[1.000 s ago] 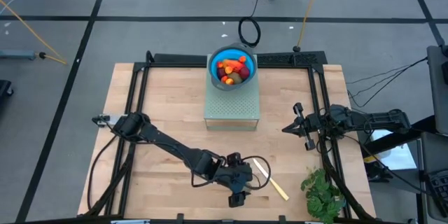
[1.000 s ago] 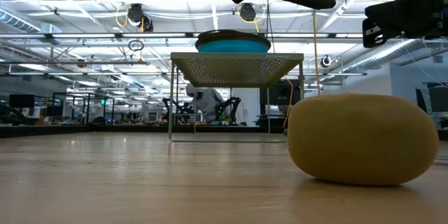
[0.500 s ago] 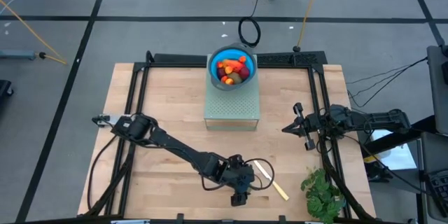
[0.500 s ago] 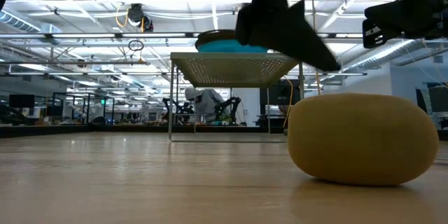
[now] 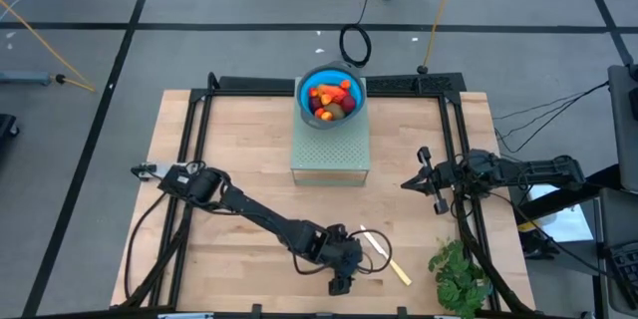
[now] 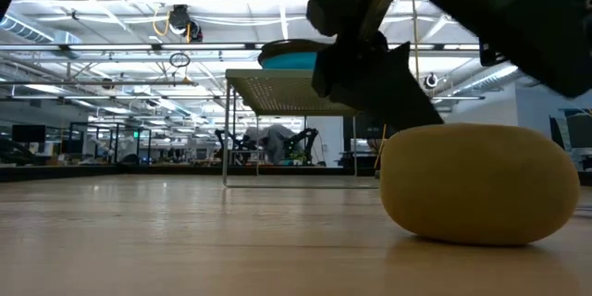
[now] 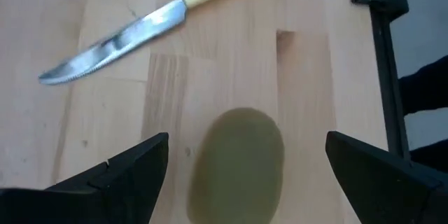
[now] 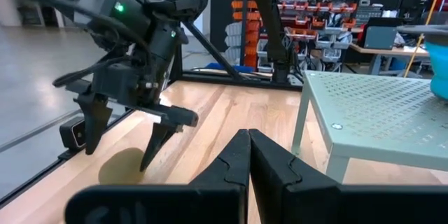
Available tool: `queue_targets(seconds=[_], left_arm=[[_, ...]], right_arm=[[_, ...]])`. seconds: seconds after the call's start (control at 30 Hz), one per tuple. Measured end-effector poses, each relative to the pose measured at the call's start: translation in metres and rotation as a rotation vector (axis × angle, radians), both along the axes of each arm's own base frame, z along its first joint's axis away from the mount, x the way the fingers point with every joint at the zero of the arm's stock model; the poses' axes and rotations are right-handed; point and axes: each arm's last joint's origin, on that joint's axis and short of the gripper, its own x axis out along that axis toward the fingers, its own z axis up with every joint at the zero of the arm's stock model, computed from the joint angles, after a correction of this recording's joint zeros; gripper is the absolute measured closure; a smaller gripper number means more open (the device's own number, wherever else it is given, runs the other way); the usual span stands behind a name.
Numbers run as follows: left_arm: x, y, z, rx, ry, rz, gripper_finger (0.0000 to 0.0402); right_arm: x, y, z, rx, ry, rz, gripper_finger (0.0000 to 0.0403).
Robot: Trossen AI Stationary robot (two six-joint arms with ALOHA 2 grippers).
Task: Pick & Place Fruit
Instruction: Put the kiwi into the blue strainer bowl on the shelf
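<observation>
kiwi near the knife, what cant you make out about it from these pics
- High view: the kiwi is hidden under the left gripper.
- Low view: the kiwi is whole in the frame; the gripper above is a dark blur.
- Left wrist view: the kiwi is blurred, its near end cut off; the knife handle runs out of frame.

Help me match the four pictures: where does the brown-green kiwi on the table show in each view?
High view: hidden under the left pincer.
Low view: kiwi, large, at right.
Left wrist view: bottom centre, between the open fingers.
Right wrist view: lower left, under that pincer.
Shared landmark: the left pincer above it.
</observation>
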Motion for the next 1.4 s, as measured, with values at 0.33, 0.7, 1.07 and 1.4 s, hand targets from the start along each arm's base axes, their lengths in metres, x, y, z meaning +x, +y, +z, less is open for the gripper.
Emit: queue_targets(seconds=[0.33, 0.7, 1.07, 1.4], left_arm=[[0.004, -0.002, -0.033, -0.020, 0.072, -0.048, 0.0021], [0.005, 0.005, -0.034, 0.004, 0.075, 0.101, 0.0020], [0.003, 0.002, -0.035, 0.050, 0.078, 0.015, 0.0021], [0.002, 0.002, -0.035, 0.047, 0.086, 0.023, 0.0130]], right_arm=[[0.001, 0.000, -0.001, 0.000, 0.011, 0.000, 0.0403], [0.002, 0.000, -0.001, 0.006, 0.019, -0.001, 0.0403], [0.002, 0.000, -0.002, 0.028, 0.025, 0.000, 0.0403], [0.002, 0.000, -0.002, 0.028, 0.025, 0.000, 0.0403]])
